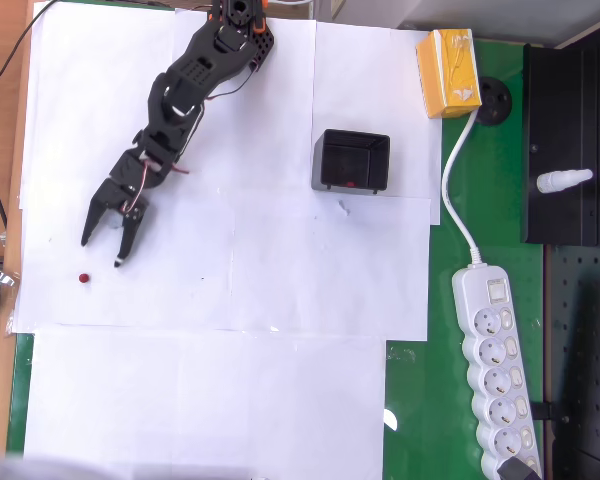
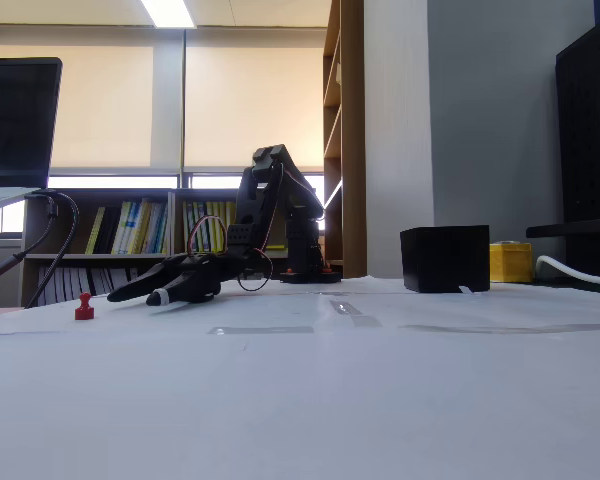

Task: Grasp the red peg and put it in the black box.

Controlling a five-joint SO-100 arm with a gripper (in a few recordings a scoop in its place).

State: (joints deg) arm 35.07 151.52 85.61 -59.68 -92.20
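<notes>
From above, a black robot arm reached down and to the left across white paper sheets point(image 1: 280, 260). Its gripper point(image 1: 102, 252) was spread wide, holding nothing, fingertips pointing toward the lower left. The red peg point(image 1: 84, 279) sat on the paper just beyond the tips, slightly left of the gap between them. The black box point(image 1: 351, 161) stood well apart to the right, with a yellow carton point(image 1: 448, 73) farther right still.

From the low side camera, the gripper point(image 2: 150, 293) hung close to the paper, and the red peg point(image 2: 84, 306) stood upright to its left. The black box point(image 2: 445, 258) sat far right.

To grasp well, the gripper likely needed to advance and swing slightly left so the peg sat centred between the fingers, staying low before closing.
</notes>
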